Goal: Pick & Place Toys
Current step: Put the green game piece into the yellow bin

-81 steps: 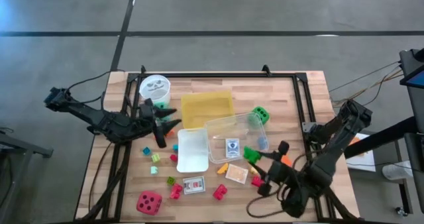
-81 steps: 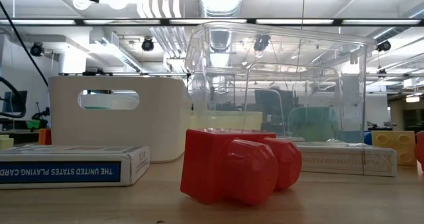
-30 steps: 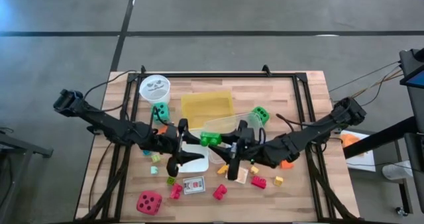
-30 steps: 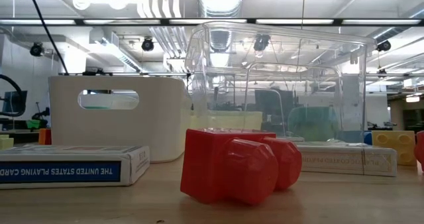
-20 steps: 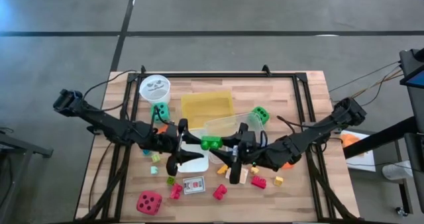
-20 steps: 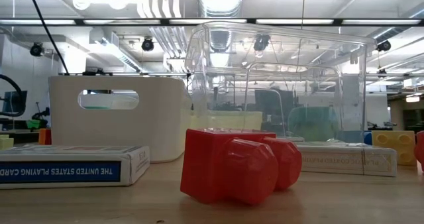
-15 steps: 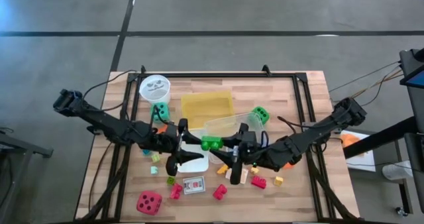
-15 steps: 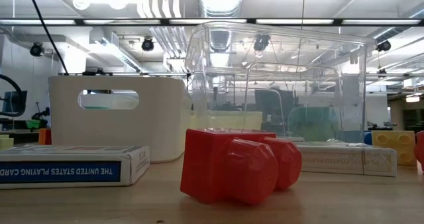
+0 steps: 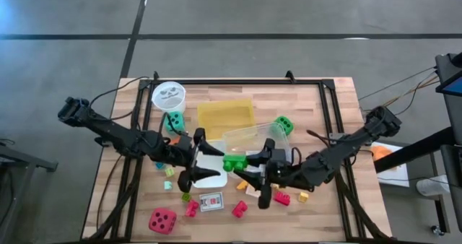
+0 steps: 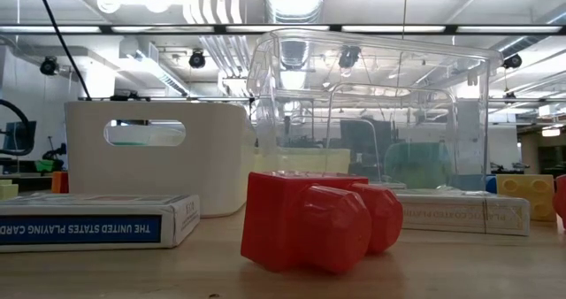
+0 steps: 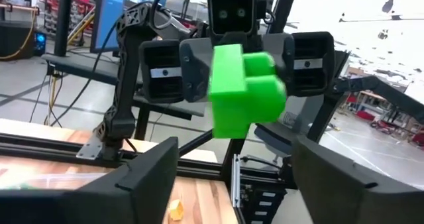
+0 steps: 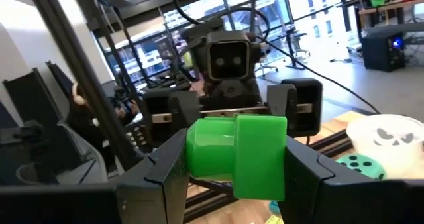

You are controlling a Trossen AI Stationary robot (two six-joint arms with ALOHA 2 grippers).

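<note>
Wood-slat desk [image 9: 332,107] on a black frame, grey concrete floor around it; open workshop with strip lights beyond. Loose toys lie on the near half, incl. a red die [image 9: 162,220] near-left and a card pack [image 9: 211,201]. The yellow tray [image 9: 225,114] and clear box [image 9: 249,137] sit mid-desk, the white cup [image 9: 168,94] far-left.

Item under handling: green block [image 9: 232,161], held off the desk at centre, just near of the clear box, between the two arms.

Right tool [image 12: 235,156]: pinching the green block from stud side to flat base; the studs point sideways, against one finger. Left tool [image 11: 235,151]: fingers spread wide, facing the block, no contact seen.

Handling, by judgement: rigid moulded plastic, light, not fragile. Faces are smooth, so slip is poss. if gripped on the studs. Best hold is on opposite flat walls, approx. mid-height.

Desk surface is level and dry, but the clutter near centre limits set-down room.
</note>
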